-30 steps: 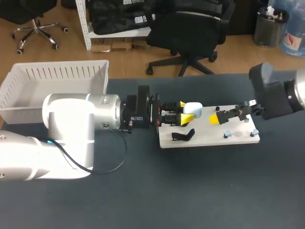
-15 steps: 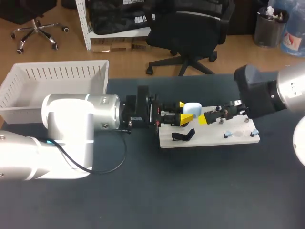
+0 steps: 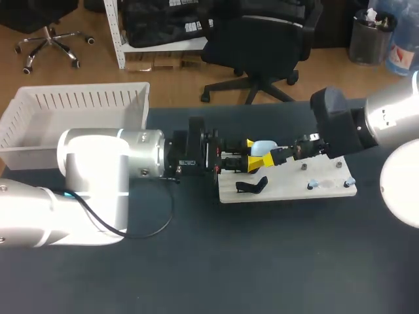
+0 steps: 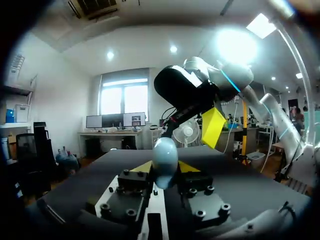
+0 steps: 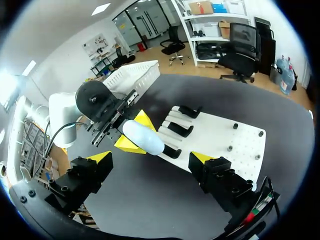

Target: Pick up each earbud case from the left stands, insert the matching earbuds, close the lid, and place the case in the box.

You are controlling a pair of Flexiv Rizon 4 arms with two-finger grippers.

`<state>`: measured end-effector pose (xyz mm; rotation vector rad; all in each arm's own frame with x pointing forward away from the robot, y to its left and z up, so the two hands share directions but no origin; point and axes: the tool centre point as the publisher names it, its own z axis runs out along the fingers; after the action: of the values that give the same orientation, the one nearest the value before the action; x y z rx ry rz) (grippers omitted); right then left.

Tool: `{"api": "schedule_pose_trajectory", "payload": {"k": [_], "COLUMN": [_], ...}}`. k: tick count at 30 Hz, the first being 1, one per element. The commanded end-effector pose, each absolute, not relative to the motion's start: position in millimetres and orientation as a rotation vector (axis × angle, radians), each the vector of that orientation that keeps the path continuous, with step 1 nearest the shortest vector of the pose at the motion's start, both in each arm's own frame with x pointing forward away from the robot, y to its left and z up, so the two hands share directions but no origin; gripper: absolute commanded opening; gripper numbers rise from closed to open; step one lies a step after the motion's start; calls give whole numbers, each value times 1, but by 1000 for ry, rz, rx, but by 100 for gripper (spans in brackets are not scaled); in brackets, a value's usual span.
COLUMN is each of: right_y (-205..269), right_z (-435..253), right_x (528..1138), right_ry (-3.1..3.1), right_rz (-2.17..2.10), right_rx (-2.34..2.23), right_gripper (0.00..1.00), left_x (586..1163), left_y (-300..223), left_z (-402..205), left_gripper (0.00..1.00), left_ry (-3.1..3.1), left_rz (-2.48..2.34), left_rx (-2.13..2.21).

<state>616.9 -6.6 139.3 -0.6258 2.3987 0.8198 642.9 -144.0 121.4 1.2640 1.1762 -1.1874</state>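
A pale blue earbud case [image 3: 263,147] hangs just over the left end of the white board [image 3: 294,188], and my left gripper [image 3: 252,157] is shut on it. In the left wrist view the case [image 4: 165,156] stands upright between the yellow fingertips [image 4: 142,167]. My right gripper [image 3: 273,157] is open, right beside the case on its right. From the right wrist, the case [image 5: 143,138] lies ahead of my open right gripper [image 5: 150,159], with nothing between its fingers. Two small earbuds [image 3: 313,185] rest on the board's right end.
An empty black stand [image 3: 252,186] sits on the board's near left corner, and more black stands [image 5: 181,130] show in the right wrist view. The white slatted box [image 3: 72,111] stands at the table's far left. Small pegs [image 3: 304,166] dot the board's right half.
My right arm has moved left across the board, bringing its open gripper up to the case. The left arm and the case have stayed still.
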Motion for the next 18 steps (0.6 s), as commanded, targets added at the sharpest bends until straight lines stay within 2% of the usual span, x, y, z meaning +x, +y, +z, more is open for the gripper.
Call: {"api": "schedule_pose_trajectory", "payload": {"k": [1, 18], "right_y": [-5, -6], "right_z": [137, 131], "right_x": [622, 635], "right_ry": [2399, 2423], "right_rz": [827, 811], "right_rx": [-627, -595], "right_gripper": [100, 100], "left_x": [641, 641], "left_y": [-144, -144], "left_z": [121, 121], "left_gripper": [0, 0], "left_ry": [1177, 1177], "left_rz": [-1182, -1182], "left_rx": [1258, 1258]}}
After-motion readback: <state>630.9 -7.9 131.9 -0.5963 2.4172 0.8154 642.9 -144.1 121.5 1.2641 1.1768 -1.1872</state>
